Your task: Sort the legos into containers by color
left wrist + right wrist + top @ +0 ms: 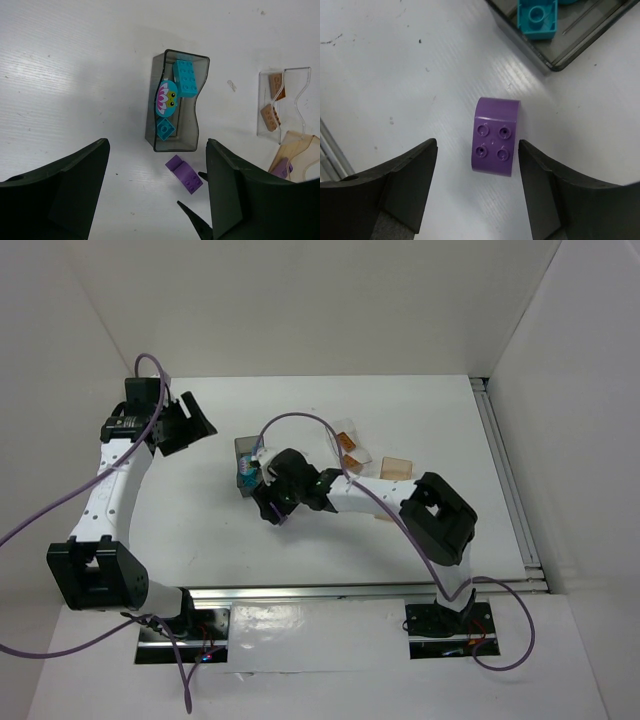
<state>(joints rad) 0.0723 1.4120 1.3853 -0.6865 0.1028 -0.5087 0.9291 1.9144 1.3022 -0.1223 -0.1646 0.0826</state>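
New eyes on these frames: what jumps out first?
A purple brick lying on the white table, between the open fingers of the right gripper. Beside it, the smoky grey box holds cyan pieces, one a round tile with a pink flower and eyes.

Running bright, diffuse overhead light, throwing soft shadows. Picking up streaky glare off the table (515, 70) in wrist views. Going slightly soft on the right fingers (405, 185).
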